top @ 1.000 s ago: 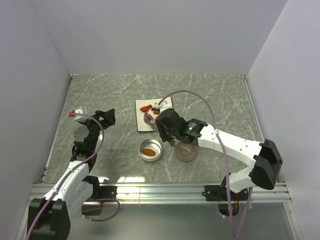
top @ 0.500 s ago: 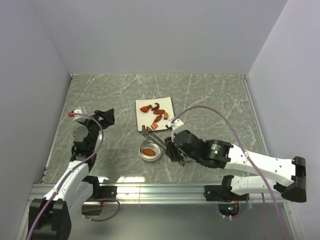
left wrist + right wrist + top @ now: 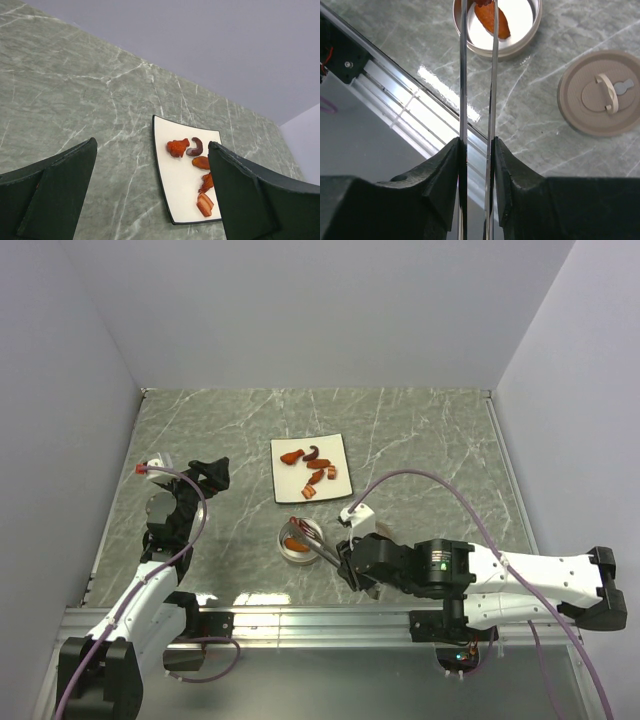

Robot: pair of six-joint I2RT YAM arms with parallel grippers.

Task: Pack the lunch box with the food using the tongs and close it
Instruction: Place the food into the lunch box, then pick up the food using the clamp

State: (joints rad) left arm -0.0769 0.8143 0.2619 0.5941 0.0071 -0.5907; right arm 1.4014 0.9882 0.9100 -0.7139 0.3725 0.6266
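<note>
The right gripper's black fingers clamp both arms of the long thin silver-grey metal tongs, squeezing them partway together (springy and slick, I judge, so the hold wants steady pressure). The tips reach over the small round silver metal tin, where one orange food piece lies. A red-brown bit shows between the tips. The flat brown round lid rests on the counter beside the tin. It looks light and is probably best lifted by its small handle. The left gripper hangs open and empty, facing the white square plate.
</note>
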